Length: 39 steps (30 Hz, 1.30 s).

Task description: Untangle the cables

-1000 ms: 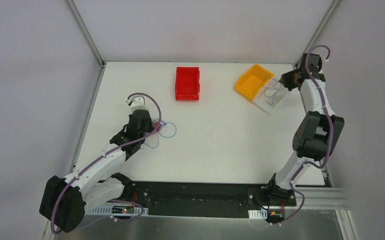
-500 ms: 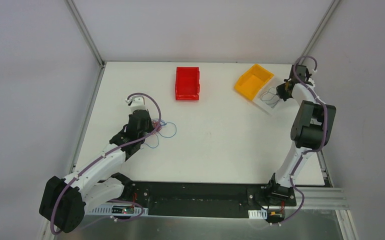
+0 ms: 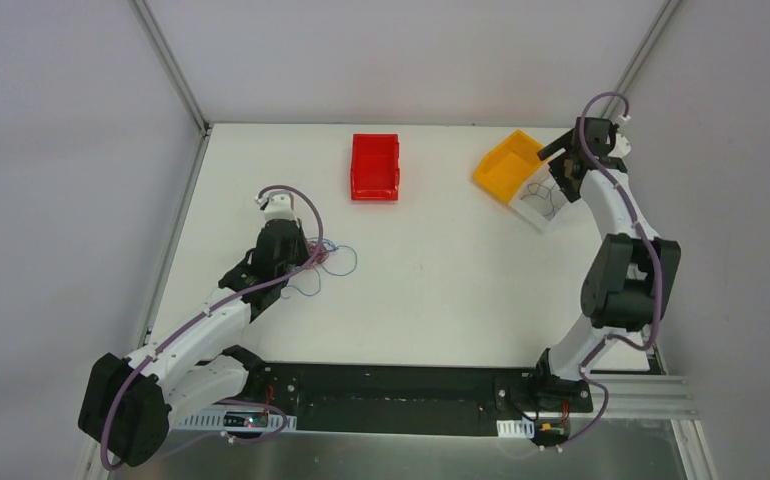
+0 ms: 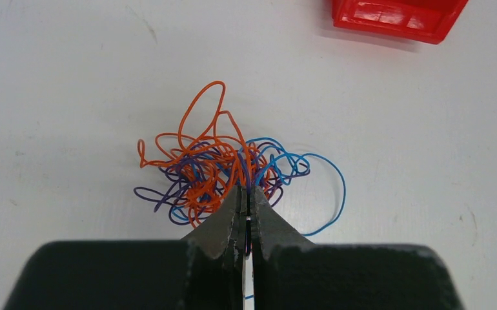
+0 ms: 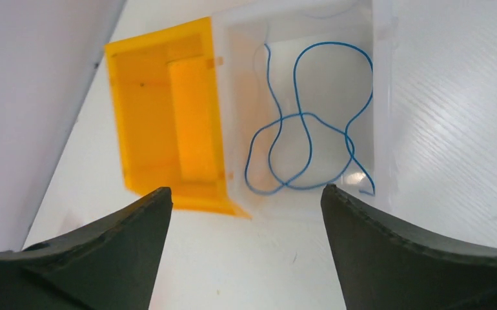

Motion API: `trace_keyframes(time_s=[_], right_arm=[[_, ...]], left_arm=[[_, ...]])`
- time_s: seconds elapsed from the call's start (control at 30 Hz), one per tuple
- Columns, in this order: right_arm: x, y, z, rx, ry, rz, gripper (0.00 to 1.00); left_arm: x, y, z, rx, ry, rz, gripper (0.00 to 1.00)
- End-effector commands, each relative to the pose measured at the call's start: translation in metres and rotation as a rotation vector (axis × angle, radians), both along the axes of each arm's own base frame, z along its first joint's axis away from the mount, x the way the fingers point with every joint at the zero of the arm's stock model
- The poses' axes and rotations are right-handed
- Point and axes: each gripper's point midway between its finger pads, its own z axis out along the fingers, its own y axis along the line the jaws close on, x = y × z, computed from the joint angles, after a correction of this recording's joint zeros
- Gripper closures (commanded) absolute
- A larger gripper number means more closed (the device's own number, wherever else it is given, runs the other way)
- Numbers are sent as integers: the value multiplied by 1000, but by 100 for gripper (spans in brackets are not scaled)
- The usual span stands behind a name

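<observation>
1. Where the overhead view takes in everything, one white bench [image 3: 441,290] fills the middle of the frame. Pale grey walls [image 3: 391,60] close it in on the left, top and right, with two metal posts [image 3: 171,65] in the upper corners.
2. Two arms rise from the bottom edge. The left tool [image 4: 247,201] is pinched tight on the cables. The right tool [image 5: 244,190] stands wide with nothing in it, over the clear bin at the upper right.
3. Three bins sit along the top of the bench: one red bin [image 3: 374,167] at upper centre, one orange bin [image 3: 506,163] at upper right, and one clear bin [image 5: 239,77] touching the orange one's side. The clear bin holds one blue cable [image 5: 326,43] in loose loops.
4. One tangle of cables [image 4: 220,165] lies left of centre, well apart from the bins. Its orange, blue and purple strands are too knotted to count.
</observation>
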Motion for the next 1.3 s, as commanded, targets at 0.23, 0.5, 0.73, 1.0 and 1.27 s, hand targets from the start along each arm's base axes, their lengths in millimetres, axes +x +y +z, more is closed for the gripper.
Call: trace_keyframes(time_s=[0.23,0.5,0.73,1.0,1.27], right_arm=[[-115,208,34,134,-206,800,10],[-198,309,-34,60,-155,1205,19],[-212,341,-48,51,-145,1271,23],[-240,370,-55,184,-136,1388,33],[-252,364,-81,221,-87,1315,45]], left_arm=[[-5,-102,15,-202,-42,-543,100],[-18,-127,25,-277,-68,-698,100],[-21,-120,31,-264,-133,-682,99],[-20,-119,31,-259,-127,-676,100],[-17,-115,30,-250,-128,-647,100]])
